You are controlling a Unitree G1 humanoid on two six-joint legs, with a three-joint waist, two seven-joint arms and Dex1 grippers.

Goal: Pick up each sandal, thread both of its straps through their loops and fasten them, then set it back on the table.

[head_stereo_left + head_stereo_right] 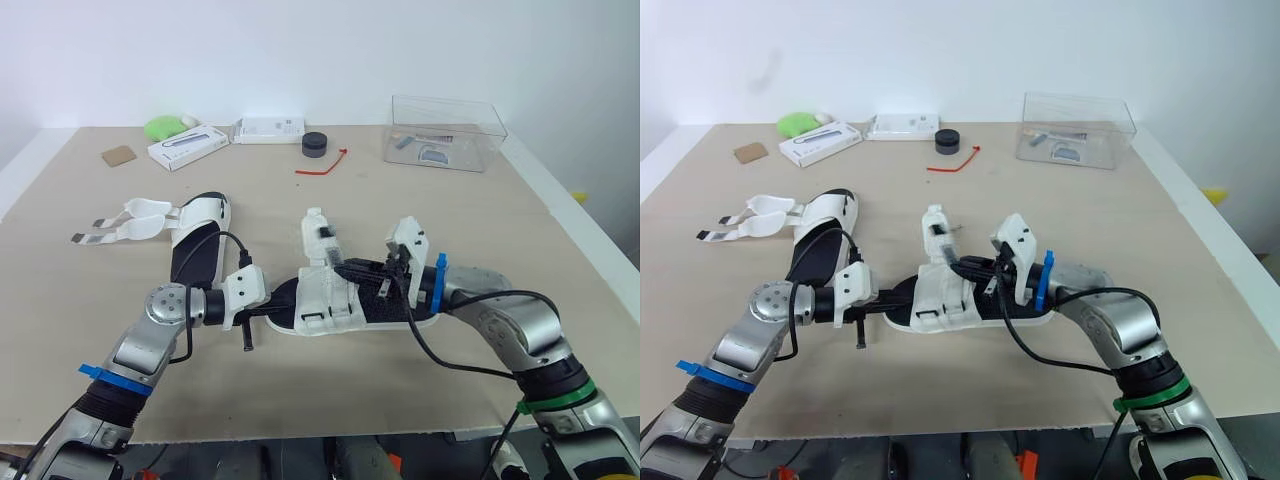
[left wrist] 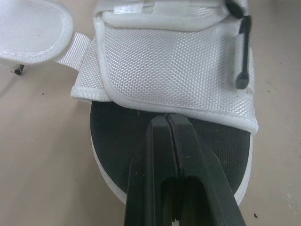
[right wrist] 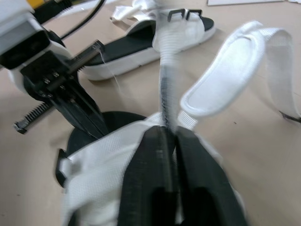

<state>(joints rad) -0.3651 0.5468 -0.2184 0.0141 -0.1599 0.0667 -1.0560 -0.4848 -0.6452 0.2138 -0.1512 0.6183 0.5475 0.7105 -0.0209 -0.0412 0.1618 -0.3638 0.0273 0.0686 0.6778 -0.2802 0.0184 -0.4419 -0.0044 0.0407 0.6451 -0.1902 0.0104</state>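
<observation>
Near sandal (image 1: 345, 305): lying on its sole on the table (image 1: 420, 205), near the front edge and between the two arms. White woven upper, black footbed.

Left gripper (image 2: 167, 121): fingers pressed together, with no gap seen between them. The tips are set on the black footbed, right at the hem of the woven upper. Nothing is seen pinched between them. In the right wrist view the same fingers are seen reaching down onto the dark footbed at one end of the sandal.

Right gripper (image 3: 170, 134): fingers closed on a white strap (image 1: 318, 237), which is held upright above the middle of the sandal. The strap is blurred in the right wrist view, so its free end cannot be made out. A padded strap piece (image 3: 225, 77) with a webbing loop is seen just beside the held strap.

Second sandal (image 1: 200, 243): flat on the table on the robot's left, well apart from both grippers. Its loose straps (image 1: 130, 222) are spread out to the side, unfastened.

Far edge of the table: clear plastic box (image 1: 446, 132), black round object (image 1: 315, 144), red tie (image 1: 322, 166), two white boxes (image 1: 187, 146), green item (image 1: 164, 127), small brown square (image 1: 118, 156).
</observation>
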